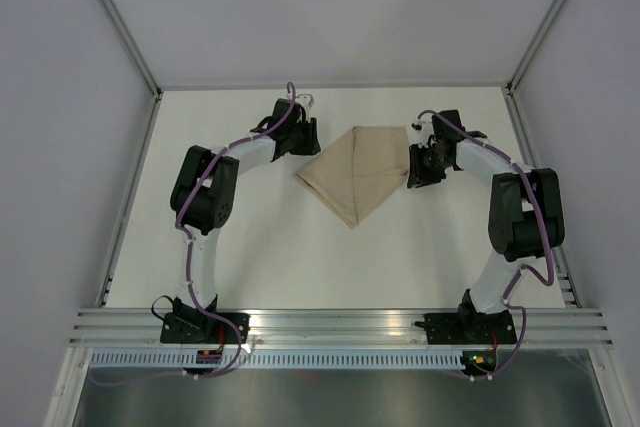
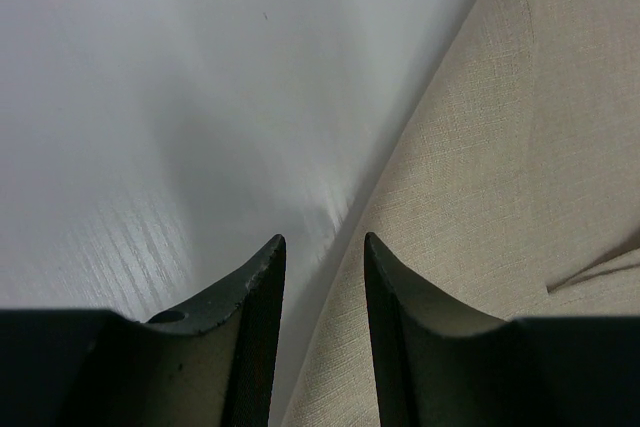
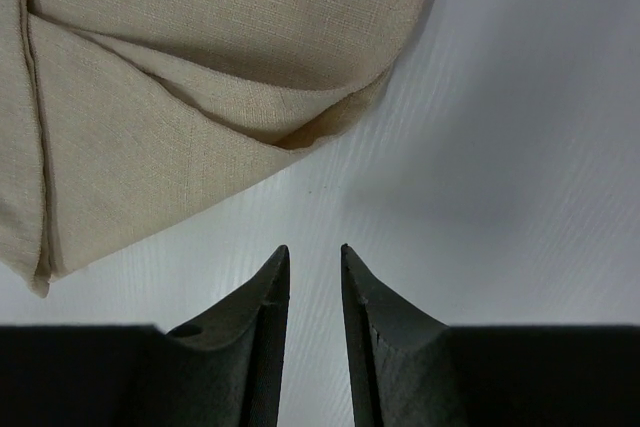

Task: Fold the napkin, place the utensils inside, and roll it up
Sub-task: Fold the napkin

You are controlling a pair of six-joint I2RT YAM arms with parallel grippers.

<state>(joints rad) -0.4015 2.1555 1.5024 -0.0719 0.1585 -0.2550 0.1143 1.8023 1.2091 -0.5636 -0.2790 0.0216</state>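
Beige napkin (image 1: 355,175) lay folded into a roughly five-sided shape on the white desk (image 1: 260,257), between the two arms. Left tool (image 2: 322,242) stood at its edge, jaws narrowly apart and empty. Right tool (image 3: 315,252) stood just beside its corner, likewise narrow and empty.

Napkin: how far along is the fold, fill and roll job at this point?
Done: the napkin lies folded into a layered, roughly five-sided shape; the right wrist view shows the overlapping edges. In hand: nothing is gripped. The left gripper sits at the napkin's edge and the right gripper just short of it, both with jaws apart and empty. Left: no utensils show in any view, so placing them and rolling are not yet done.
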